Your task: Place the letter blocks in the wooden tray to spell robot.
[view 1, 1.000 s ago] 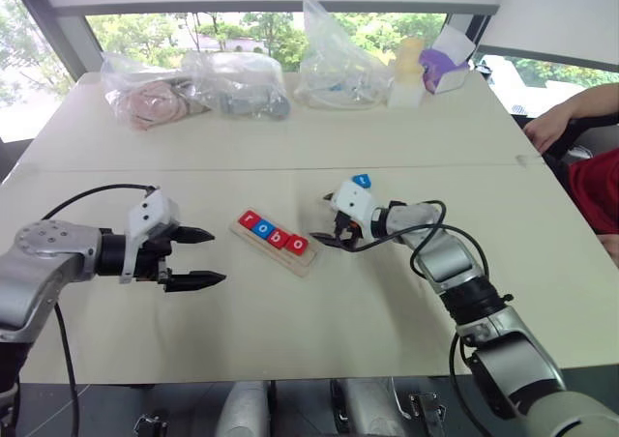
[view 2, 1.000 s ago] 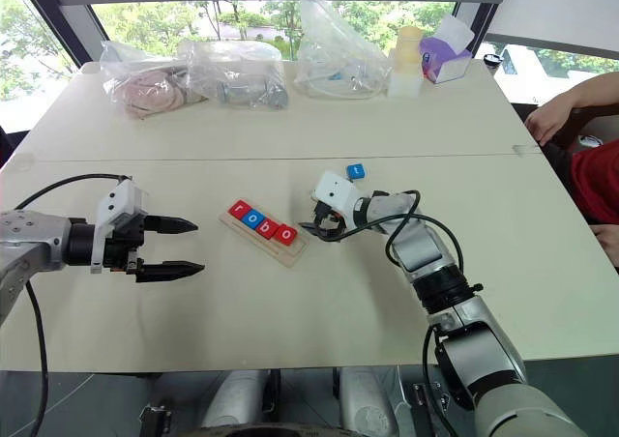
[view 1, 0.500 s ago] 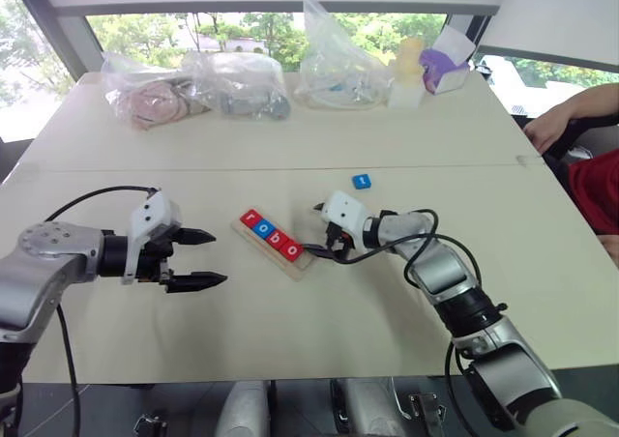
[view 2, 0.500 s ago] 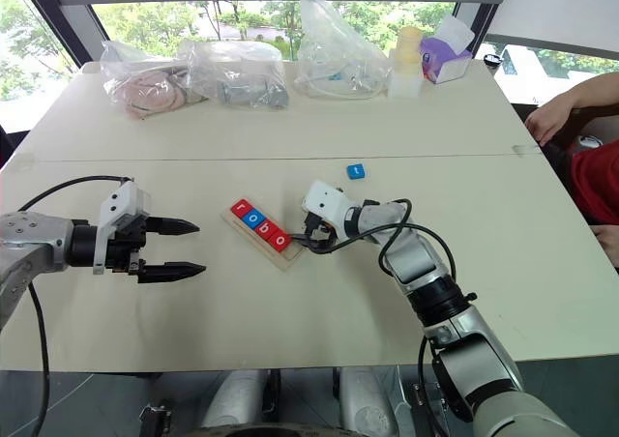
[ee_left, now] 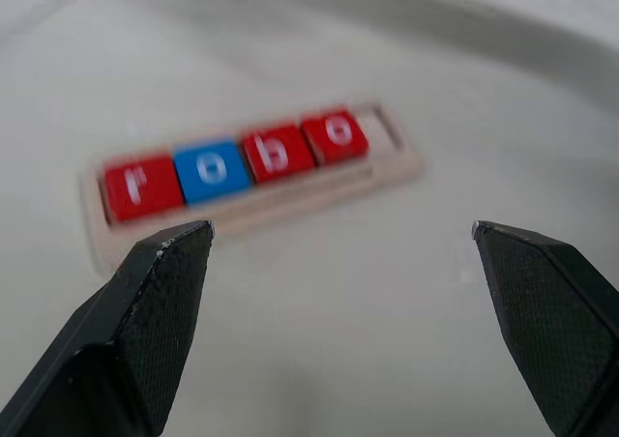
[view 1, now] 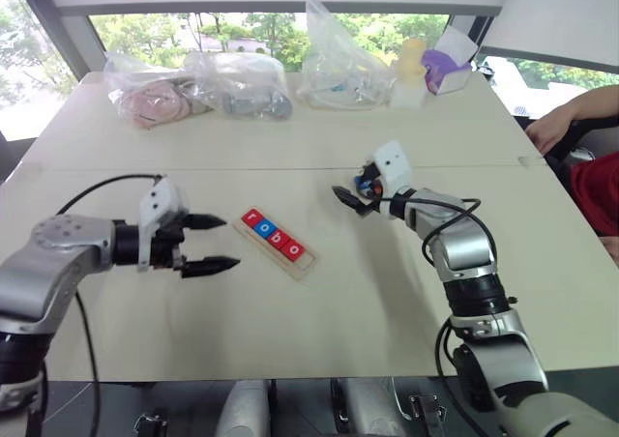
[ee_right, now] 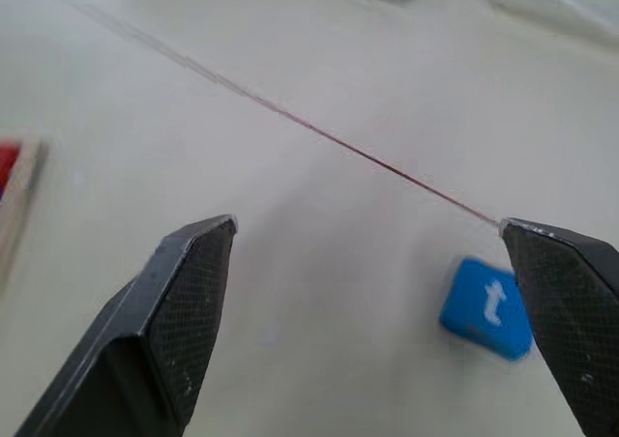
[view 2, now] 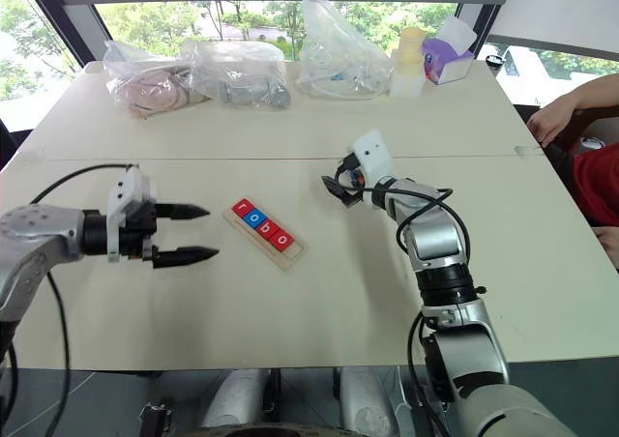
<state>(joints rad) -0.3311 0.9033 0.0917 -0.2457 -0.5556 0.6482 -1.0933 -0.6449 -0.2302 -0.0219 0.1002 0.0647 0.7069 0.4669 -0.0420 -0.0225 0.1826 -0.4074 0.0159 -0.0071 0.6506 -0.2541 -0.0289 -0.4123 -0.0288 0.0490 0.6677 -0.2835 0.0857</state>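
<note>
Spreading wide and empty, the left gripper (view 1: 208, 242) faces the wooden tray (view 1: 275, 244) holding r, o, b, o; beyond, the right gripper (ee_right: 368, 321) gapes just beside the blue t block (ee_right: 486, 306), clear plastic bags (view 1: 242, 81) far behind

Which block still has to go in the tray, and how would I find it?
Look at the wooden tray mid-table with four blocks spelling r, o, b, o. Past its empty end, by the right gripper, one blue block lies alone on the table. Only it has a white t.
</note>
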